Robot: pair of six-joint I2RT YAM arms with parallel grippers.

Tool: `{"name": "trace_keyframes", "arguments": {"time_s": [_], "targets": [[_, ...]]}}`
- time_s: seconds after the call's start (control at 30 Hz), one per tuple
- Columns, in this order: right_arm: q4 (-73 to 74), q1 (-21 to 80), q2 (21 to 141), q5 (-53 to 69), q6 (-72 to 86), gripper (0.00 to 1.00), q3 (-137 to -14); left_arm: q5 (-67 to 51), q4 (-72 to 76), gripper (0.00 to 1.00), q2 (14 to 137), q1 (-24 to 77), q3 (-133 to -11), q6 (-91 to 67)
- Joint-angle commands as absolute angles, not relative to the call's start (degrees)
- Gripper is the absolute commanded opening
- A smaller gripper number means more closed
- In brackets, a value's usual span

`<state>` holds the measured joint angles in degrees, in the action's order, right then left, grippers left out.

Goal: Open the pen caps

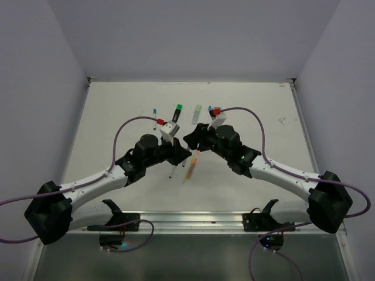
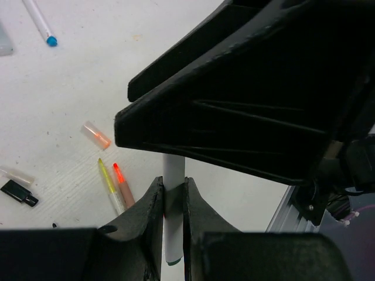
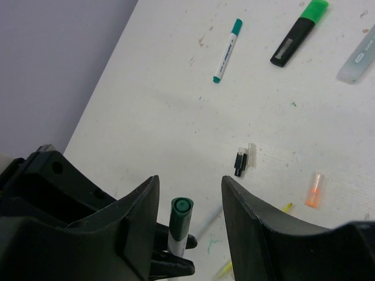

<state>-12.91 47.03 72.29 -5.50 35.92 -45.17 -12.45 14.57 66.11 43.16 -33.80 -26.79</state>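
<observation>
left hand (image 2: 173, 193) grips a white pen (image 2: 174, 167), top hidden, while the open right hand (image 3: 190, 202) flanks its green cap (image 3: 181, 215).

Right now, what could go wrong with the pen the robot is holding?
The green cap sits close to one finger of the open right claw, not in the middle, so closing might push it sideways. The left claw pinches only the thin white barrel, so a hard tug could slide it out.

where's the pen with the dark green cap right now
Right wrist view, bottom centre: the dark green cap tops a white pen barrel clamped in the left gripper, standing between the open fingers of the right gripper.
</observation>
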Motion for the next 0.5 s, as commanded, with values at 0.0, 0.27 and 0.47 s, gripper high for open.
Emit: {"name": "trace_keyframes", "arguments": {"time_s": [0.0, 0.27, 0.47], "targets": [[-11.2, 46.5, 74.3, -7.4, 37.1, 0.50, -48.5, -15.6, 15.9, 0.00, 64.7, 43.4, -32.8, -24.3], [-12.2, 46.6, 75.1, -5.1, 37.9, 0.26, -48.7, -15.6, 16.4, 0.00, 65.3, 43.6, -32.5, -24.4], [-13.1, 46.5, 76.0, -2.9, 39.4, 0.00, -48.2, -15.8, 17.2, 0.10, 65.7, 43.6, -32.5, -24.5]]}}
